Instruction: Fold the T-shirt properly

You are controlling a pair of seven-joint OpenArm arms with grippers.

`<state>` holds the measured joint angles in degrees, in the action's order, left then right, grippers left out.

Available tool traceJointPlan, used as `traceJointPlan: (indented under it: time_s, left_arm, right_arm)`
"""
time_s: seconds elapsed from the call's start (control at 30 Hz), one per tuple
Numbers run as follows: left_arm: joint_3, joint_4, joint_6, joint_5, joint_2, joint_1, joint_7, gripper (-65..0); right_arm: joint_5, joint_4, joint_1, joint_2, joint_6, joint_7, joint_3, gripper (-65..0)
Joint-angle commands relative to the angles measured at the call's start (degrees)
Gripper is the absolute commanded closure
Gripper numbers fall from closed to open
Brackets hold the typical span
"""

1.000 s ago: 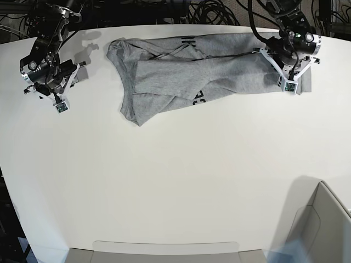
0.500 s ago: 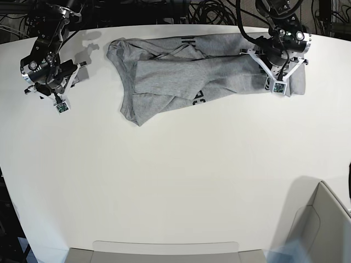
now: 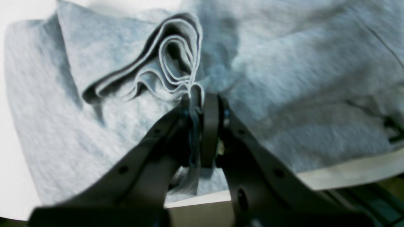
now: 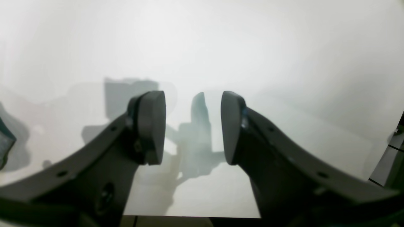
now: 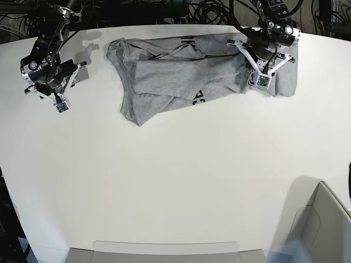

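the t-shirt (image 5: 186, 71) lies crumpled along the top of the base view. the left gripper (image 3: 202, 101) pinches several bunched layers of its hem, which could slip free or drag crooked. the right gripper (image 4: 192, 126), at upper left, hangs spread over bare table (image 5: 164, 181).

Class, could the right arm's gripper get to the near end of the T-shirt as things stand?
Probably yes. The right gripper is open and holds nothing, and only bare table lies between it and the T-shirt.
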<state>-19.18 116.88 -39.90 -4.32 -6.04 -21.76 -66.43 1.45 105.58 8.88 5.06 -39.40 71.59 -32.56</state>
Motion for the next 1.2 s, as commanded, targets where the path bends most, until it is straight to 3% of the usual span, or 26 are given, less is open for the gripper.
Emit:
traceJointPlan:
  time_s: [0.0,0.3,0.47,0.57,0.73,0.83,1.0,1.17]
  left_arm:
    - [0.41,0.97,-0.10,-0.47,0.02,-0.62,1.51,0.0]
    - [0.67,0.88,-0.10,-0.03,0.11,-1.23,2.21,0.0]
    - [0.32,0.88,-0.10,-0.03,0.20,-1.23,2.57,-19.1]
    - [0.41,0.88,-0.10,-0.21,0.20,-1.85,2.57,-24.5]
    - [0.59,0.88,-0.10,-0.74,0.20,-2.02,2.57,-24.5]
    - [0.59,0.88,-0.10,-4.96,0.20,-2.02,2.65,-24.3]
    - [0.67,0.79,-0.10,-8.91,0.29,-1.93,2.57,-17.7]
    - [0.76,0.53,-0.10,-8.56,0.64,-2.02,2.48,-16.8]
  right_arm:
    - [-0.18,0.93,-0.67,0.52,-0.60,-0.43,-0.19,-28.5]
    - [-0.18,0.93,-0.67,0.52,-0.60,-0.43,-0.19,-28.5]
    - [-0.18,0.84,-0.58,0.52,-0.60,-0.43,-0.19,-28.5]
    - [-0.18,0.84,-0.58,0.52,-0.60,-0.43,-0.19,-28.5]
    - [-0.18,0.84,-0.58,0.52,-0.60,-0.43,-0.19,-28.5]
    - [-0.18,0.75,-0.58,0.52,-0.60,-0.43,-0.19,-28.5]
    - [-0.18,0.75,-0.58,0.52,-0.60,-0.43,-0.19,-28.5]
    - [-0.18,0.75,-0.58,0.52,-0.60,-0.43,-0.19,-28.5]
